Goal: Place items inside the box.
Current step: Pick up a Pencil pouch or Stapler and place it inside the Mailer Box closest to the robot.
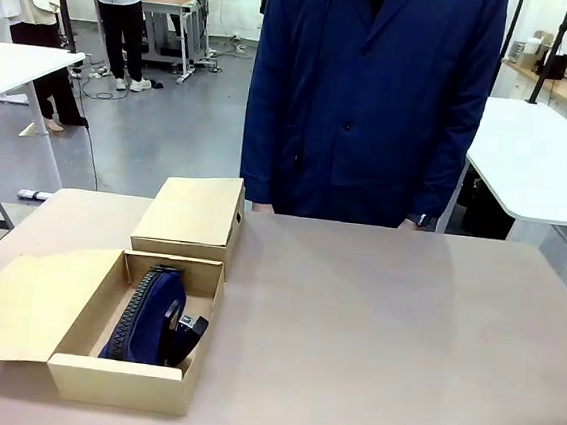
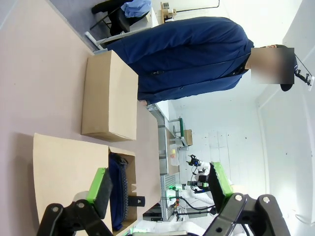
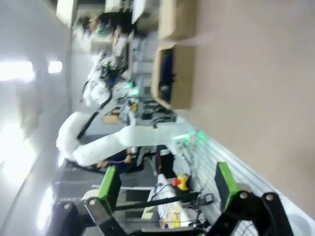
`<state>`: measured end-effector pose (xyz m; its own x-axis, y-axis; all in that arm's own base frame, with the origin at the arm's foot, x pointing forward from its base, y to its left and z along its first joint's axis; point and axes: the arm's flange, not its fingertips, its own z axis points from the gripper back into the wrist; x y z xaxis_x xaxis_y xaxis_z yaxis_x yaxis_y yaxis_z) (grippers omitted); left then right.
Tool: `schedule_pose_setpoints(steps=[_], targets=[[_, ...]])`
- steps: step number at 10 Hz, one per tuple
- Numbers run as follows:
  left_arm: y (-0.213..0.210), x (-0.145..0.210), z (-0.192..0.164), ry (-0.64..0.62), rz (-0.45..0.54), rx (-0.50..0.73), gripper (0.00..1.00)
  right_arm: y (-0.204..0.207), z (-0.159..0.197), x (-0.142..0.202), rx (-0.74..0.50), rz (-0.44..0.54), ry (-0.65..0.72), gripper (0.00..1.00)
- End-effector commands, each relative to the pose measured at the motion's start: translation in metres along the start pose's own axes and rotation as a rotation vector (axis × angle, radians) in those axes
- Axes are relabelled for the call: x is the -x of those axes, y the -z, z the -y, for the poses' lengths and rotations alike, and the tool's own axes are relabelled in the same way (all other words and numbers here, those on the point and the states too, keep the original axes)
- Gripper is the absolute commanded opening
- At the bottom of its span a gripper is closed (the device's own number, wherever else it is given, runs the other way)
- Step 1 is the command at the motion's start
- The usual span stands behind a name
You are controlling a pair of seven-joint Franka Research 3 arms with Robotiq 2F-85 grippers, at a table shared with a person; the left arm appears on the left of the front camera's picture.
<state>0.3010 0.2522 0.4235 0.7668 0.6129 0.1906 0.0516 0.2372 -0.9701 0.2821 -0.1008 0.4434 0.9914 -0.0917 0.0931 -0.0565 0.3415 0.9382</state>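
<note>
Stationery is lying inside the open brown cardboard box [image 1: 121, 383] at the robot's left on the beige tabletop [image 1: 382, 333]: a navy zip pencil case [image 1: 148, 315] with a small black stapler [image 1: 192, 332] just beside it. A closed brown cardboard box [image 1: 191, 214] is sitting right behind its far side. A person in a navy coat [image 1: 370, 100] is standing beyond. Both the left tool [image 2: 160, 182] and right tool [image 3: 167, 182] are hanging wide open, gripping nothing.

Boxes sitting on the left of the table [image 1: 383, 323], person [image 1: 370, 100] standing behind the far edge.
Open box [image 1: 121, 383] lying near the front left, its flap [image 1: 24, 303] spreading out leftward. Second box [image 1: 191, 214] sitting directly behind it, touching. Case [image 1: 148, 310] lying in the open box, stapler [image 1: 192, 329] resting just right of it.
</note>
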Motion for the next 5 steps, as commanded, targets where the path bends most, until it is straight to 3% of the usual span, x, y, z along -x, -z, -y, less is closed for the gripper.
schedule_pose_setpoints(steps=[1, 5], targets=[[-0.0009, 0.0025, 0.0002, 0.016, -0.007, 0.008, 1.0, 0.0116, -0.0098, 0.0, -0.06, -0.047, -0.02, 1.0], [-0.0009, 0.0025, 0.0002, 0.016, -0.007, 0.008, 1.0, 0.0116, -0.0098, 0.0, -0.06, -0.047, -0.02, 1.0]])
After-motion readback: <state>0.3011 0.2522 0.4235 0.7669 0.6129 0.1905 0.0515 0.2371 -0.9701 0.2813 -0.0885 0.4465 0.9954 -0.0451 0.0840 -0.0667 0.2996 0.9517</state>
